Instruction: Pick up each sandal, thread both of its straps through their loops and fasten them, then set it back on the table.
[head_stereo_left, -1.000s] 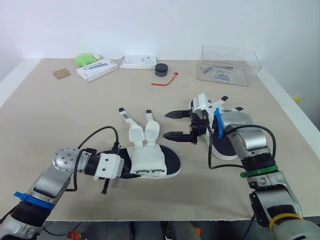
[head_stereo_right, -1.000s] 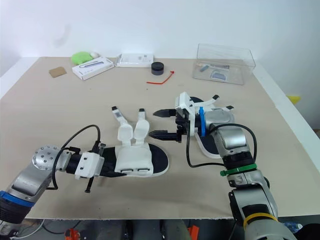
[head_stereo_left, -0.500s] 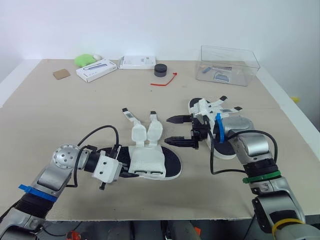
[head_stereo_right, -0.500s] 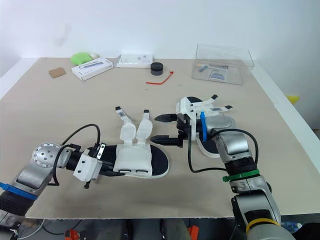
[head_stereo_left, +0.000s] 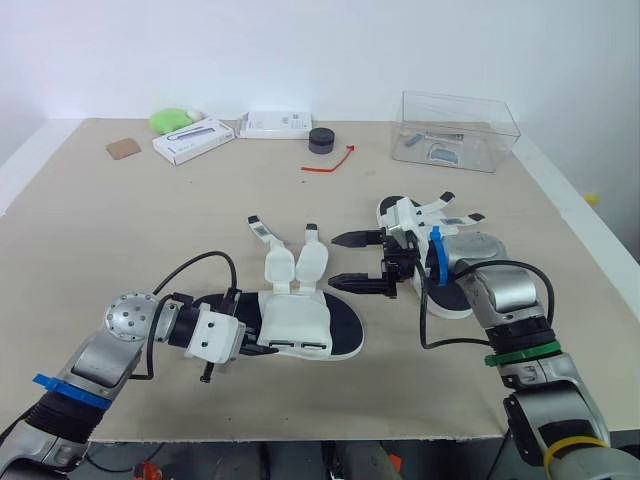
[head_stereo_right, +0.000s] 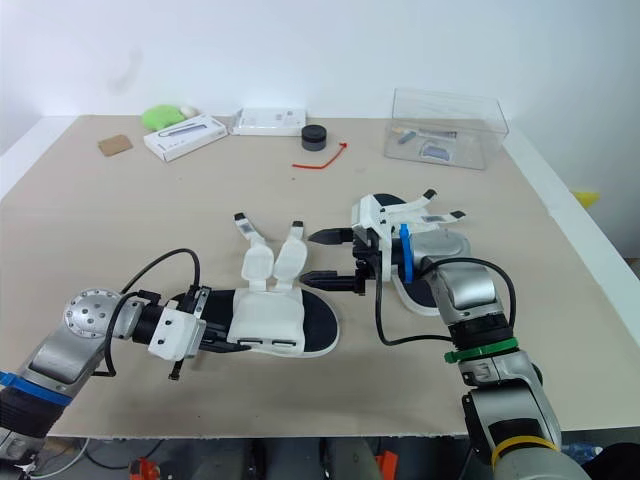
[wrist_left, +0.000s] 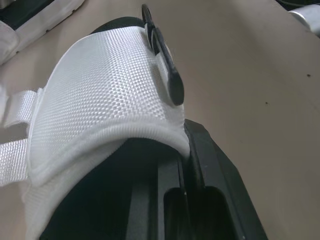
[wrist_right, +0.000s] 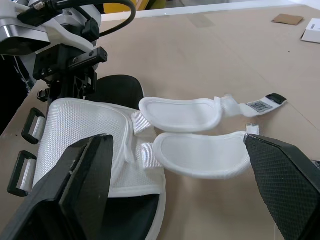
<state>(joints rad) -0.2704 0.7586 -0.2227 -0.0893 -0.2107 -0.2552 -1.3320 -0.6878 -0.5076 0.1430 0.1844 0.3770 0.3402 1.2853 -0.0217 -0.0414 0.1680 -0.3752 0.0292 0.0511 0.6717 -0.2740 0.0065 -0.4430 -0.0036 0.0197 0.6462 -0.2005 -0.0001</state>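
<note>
Lying flat on the table (head_stereo_left: 150, 230), the near sandal (head_stereo_left: 296, 322) has its long axis running left-right across the robot's front. Heel end or toe end toward the left arm: can't tell. White mesh upper faces up, dark footbed shows on both sides of it.

Both straps (head_stereo_left: 272, 262) are unthreaded and splay away from the robot toward the far side of the table. They lie side by side, black-tipped ends apart. The loops (wrist_right: 31, 123) sit on the opposite, near edge of the upper, nothing through them.

Left gripper (head_stereo_left: 250, 342) is at the sandal's left end, clamped on it. The left wrist view shows a black finger (wrist_left: 212, 165) pressed against the rim of the mesh upper.

Right gripper (head_stereo_left: 345, 260) is spread wide and holds nothing. Its fingertips point toward the robot's left, poised just off the sandal's right end and near the strap roots; I see no contact.

Second sandal (head_stereo_left: 450, 302) sits on the table under the right forearm, partly hidden by it, well apart from the first. Its straps are loose too, angled toward the far right.
</note>
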